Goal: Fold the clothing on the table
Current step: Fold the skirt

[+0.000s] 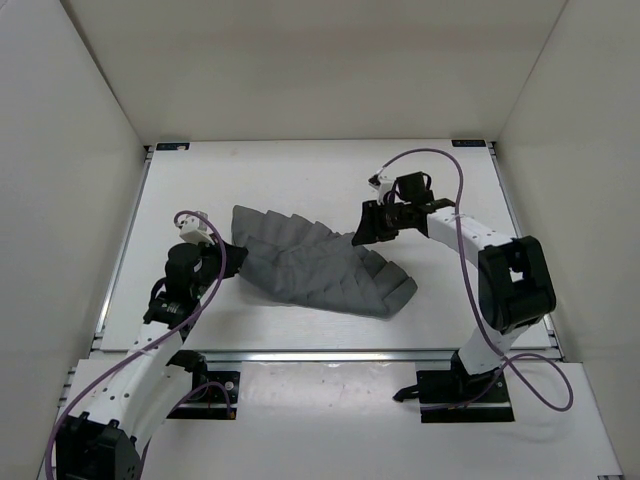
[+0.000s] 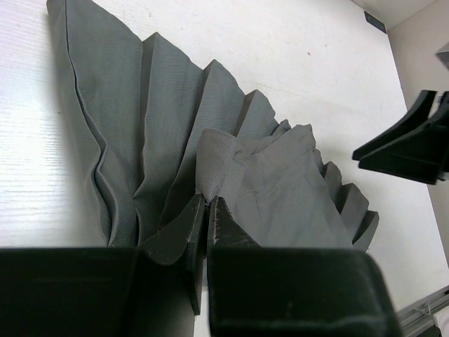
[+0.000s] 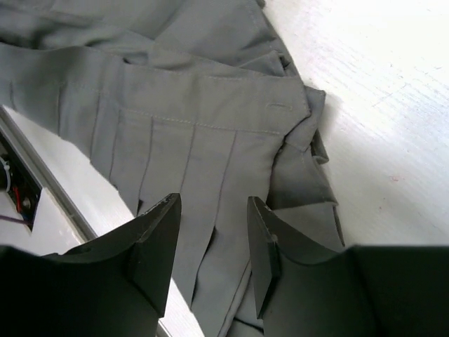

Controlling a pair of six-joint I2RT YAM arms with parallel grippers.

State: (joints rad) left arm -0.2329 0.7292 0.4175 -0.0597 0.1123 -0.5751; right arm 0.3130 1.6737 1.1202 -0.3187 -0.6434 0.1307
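Clothing (image 1: 310,265) sits mid-table (image 1: 300,180). Left gripper (image 2: 208,203) at its 9 o'clock edge looks pinched shut on the fabric, probably anchoring that side. Right gripper (image 3: 212,203) hovers over the 2 o'clock waistband (image 3: 210,105), jaws apart and empty, guessing it's lining up a grab.

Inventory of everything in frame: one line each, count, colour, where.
clothing: one, dark grey, pleated, lying mid-table between the arms
table: one, white, under the clothing
rails: thin, metal, along the table's edges
walls: three, white, at the left, far and right sides
cables: purple, looped along both arms
left gripper: one, black, shut on the clothing's left edge
right gripper: one, black, open, over the clothing's far-right edge, holding nothing
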